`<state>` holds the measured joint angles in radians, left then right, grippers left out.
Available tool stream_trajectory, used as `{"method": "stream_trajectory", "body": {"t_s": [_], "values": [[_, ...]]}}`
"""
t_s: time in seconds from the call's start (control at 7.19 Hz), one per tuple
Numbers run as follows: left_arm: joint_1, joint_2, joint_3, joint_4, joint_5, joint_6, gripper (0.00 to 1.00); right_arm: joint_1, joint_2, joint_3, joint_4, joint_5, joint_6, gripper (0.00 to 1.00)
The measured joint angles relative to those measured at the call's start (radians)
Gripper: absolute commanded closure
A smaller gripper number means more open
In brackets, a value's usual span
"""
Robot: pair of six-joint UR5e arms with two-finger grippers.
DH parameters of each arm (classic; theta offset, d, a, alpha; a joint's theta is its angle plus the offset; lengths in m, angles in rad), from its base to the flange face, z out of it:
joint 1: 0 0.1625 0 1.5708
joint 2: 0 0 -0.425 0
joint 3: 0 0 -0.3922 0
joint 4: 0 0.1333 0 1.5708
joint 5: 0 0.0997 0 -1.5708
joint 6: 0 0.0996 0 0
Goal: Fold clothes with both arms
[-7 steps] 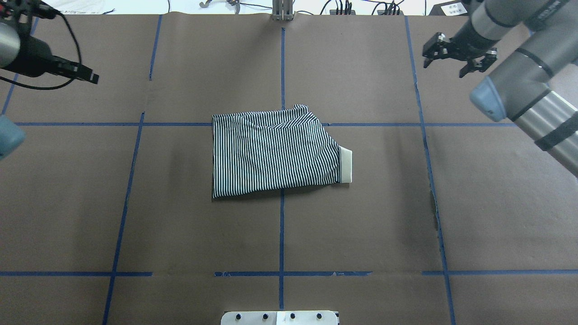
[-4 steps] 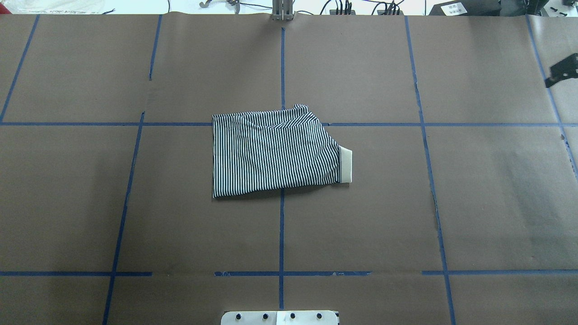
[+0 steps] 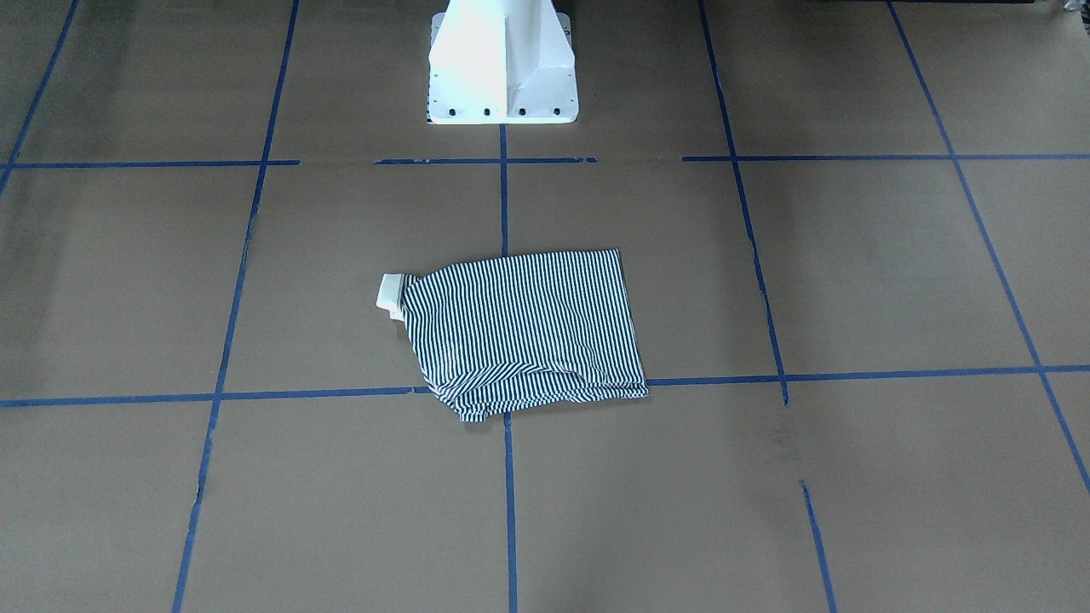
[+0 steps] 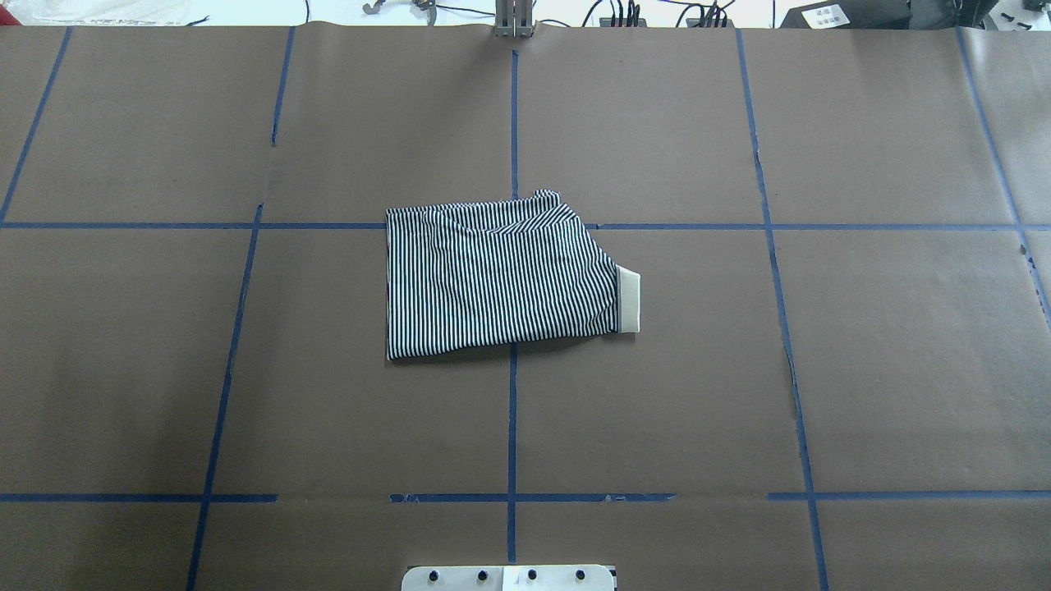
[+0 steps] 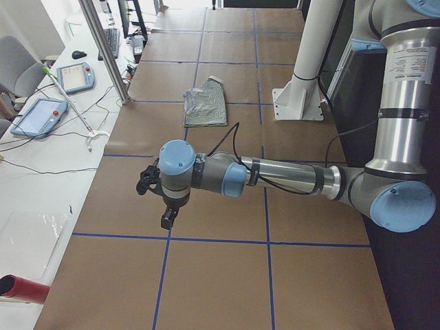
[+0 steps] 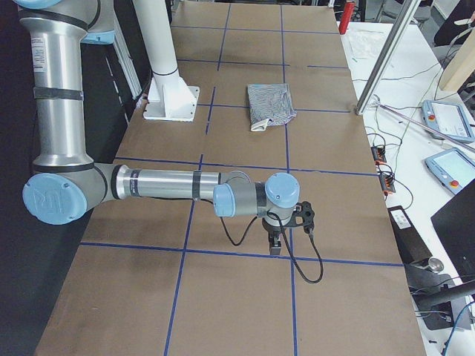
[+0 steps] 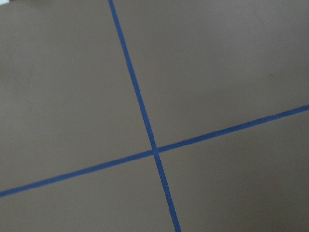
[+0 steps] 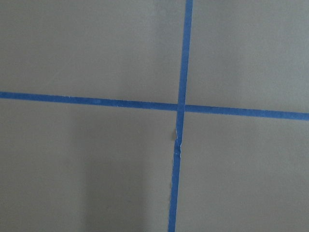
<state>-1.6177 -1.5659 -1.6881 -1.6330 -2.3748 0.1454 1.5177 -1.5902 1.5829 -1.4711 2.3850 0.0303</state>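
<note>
The striped polo shirt (image 4: 501, 279) lies folded into a compact rectangle at the middle of the brown table, with its cream collar (image 4: 629, 301) sticking out on its right. It also shows in the front view (image 3: 524, 328) and both side views (image 5: 206, 104) (image 6: 269, 104). Both arms are pulled far out to the table's ends, away from the shirt. The left gripper (image 5: 155, 203) shows only in the left side view and the right gripper (image 6: 289, 230) only in the right side view. I cannot tell whether either is open or shut. Both wrist views show only paper and tape.
The white pedestal base (image 3: 501, 68) stands at the robot's edge of the table. Blue tape lines (image 4: 512, 123) mark a grid on the brown paper. A side bench holds teach pendants (image 5: 38, 113) (image 6: 445, 119), cables and a metal post (image 5: 103, 48).
Both arms have swung outward and left the overhead view, the left one to the left and the right one to the right. The shirt has not moved.
</note>
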Motion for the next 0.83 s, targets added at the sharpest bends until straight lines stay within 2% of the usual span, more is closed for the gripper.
{"method": "stream_trajectory", "body": {"t_s": [0.56, 0.83], "values": [[0.012, 0.087, -0.018, -0.002, 0.007, 0.004, 0.0, -0.031, -0.026, 0.044, -0.05, -0.019, -0.044, 0.0], [0.027, 0.091, -0.038, 0.12, 0.007, 0.005, 0.0, -0.034, -0.03, 0.046, -0.053, -0.029, -0.044, 0.0]]}}
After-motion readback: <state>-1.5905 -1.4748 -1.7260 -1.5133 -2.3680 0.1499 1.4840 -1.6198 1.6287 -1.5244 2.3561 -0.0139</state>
